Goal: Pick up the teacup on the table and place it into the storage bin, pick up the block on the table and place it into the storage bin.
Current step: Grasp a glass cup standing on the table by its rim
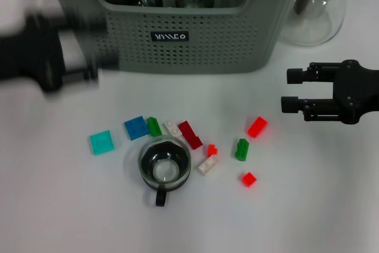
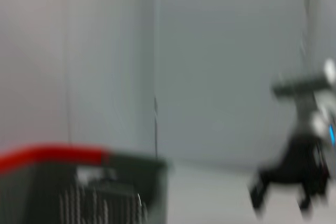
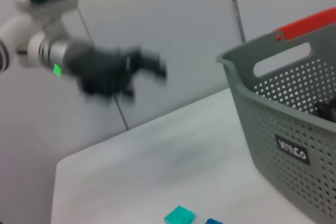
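Observation:
The teacup (image 1: 164, 167), clear glass with a black handle, stands on the white table, handle toward me. Several small blocks lie around it: cyan (image 1: 102, 142), blue (image 1: 135, 127), green (image 1: 154, 126), dark red (image 1: 190, 134) and red (image 1: 257, 127). The grey-green storage bin (image 1: 189, 57) sits at the back with dark and glass items inside. My left gripper (image 1: 111, 44) is blurred, open and empty, by the bin's front left corner. My right gripper (image 1: 285, 90) hovers open at the right, empty. In the right wrist view the bin (image 3: 283, 129) and the cyan block (image 3: 178, 215) show.
A clear glass carafe (image 1: 317, 10) with a black lid stands right of the bin. More blocks lie right of the cup: white (image 1: 208, 165), green (image 1: 241, 149), small red (image 1: 249, 178). Bare table spreads along the front and far left.

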### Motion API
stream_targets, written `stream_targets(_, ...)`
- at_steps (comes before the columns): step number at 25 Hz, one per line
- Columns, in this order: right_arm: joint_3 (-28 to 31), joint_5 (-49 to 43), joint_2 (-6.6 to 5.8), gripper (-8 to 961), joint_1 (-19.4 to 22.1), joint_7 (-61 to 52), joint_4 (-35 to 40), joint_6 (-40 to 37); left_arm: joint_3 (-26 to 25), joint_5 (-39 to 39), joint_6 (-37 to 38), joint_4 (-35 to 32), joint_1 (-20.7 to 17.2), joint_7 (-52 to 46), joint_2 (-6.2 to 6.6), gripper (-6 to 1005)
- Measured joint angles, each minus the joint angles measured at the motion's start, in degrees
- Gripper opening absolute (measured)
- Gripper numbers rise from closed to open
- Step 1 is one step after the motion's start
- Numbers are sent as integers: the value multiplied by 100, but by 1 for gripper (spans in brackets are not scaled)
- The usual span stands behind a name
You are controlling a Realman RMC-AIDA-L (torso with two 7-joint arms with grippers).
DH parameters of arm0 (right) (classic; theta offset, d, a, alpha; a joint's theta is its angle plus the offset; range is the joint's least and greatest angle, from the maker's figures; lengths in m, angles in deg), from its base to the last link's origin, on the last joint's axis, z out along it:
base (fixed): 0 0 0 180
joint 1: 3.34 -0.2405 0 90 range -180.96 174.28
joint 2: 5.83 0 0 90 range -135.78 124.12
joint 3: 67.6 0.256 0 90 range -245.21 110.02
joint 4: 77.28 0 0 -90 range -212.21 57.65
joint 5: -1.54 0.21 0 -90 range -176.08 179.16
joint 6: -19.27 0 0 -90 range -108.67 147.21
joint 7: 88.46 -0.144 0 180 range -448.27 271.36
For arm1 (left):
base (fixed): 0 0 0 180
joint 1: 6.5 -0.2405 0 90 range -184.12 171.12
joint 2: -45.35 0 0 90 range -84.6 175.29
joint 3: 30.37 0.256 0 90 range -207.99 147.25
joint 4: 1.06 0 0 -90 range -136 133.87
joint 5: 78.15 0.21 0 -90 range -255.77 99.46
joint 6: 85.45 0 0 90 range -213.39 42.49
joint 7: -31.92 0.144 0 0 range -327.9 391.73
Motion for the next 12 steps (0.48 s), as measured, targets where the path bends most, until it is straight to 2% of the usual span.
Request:
stream_targets(2,0,-1,0,727,6,0,0,3,125,424,-38,59,-219,626,-144,570)
stream_targets(4,0,0,-1,727,16,-1,-26,12,277,762,-110,199,-375,1036,-224,569)
stream_targets(12,0,0,-2,727,32,14,-154,24,871,1459,-418,895,-410,1197,-251,567)
